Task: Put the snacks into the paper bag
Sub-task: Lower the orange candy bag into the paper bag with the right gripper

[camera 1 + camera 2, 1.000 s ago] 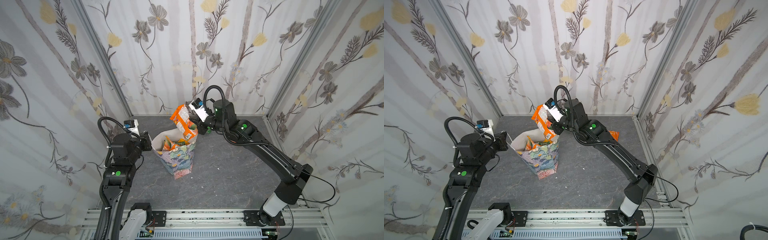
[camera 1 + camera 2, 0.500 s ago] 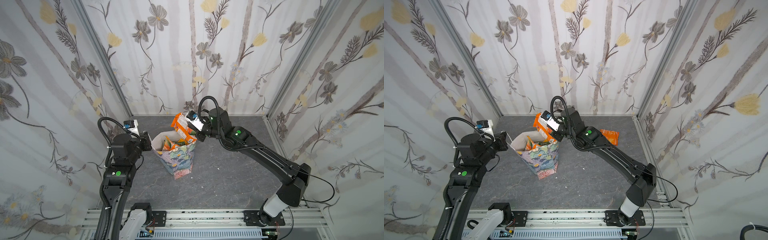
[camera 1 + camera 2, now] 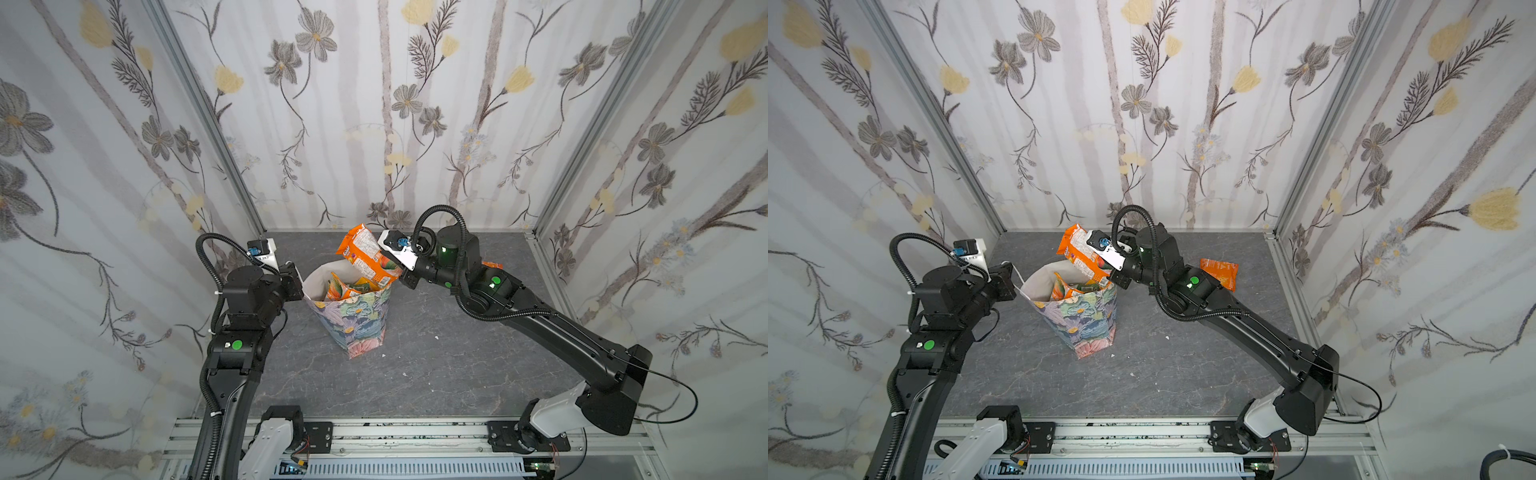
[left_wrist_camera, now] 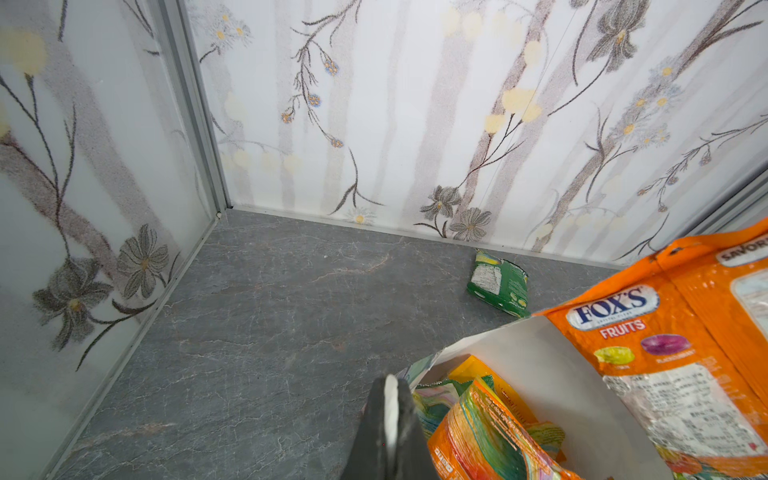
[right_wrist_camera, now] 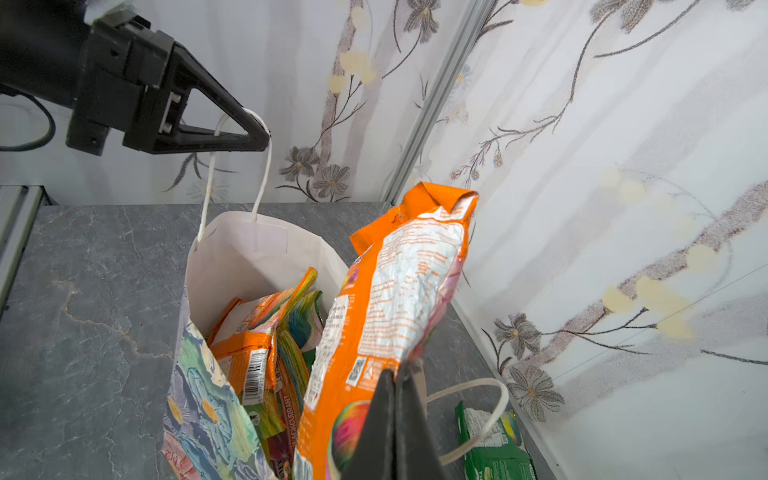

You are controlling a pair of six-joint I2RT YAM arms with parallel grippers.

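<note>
Right wrist view: right gripper, clenched on the orange packet, is dipping it lower into the paper bag; left gripper is still pinching the handle.

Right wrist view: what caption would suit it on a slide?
Right claw grips an orange snack packet at the mouth of the paper bag; left claw holds one cord handle.

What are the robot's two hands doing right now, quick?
Left gripper: closed on the white cord handle of the paper bag.
Right gripper: closed, holding an orange snack packet.
</note>
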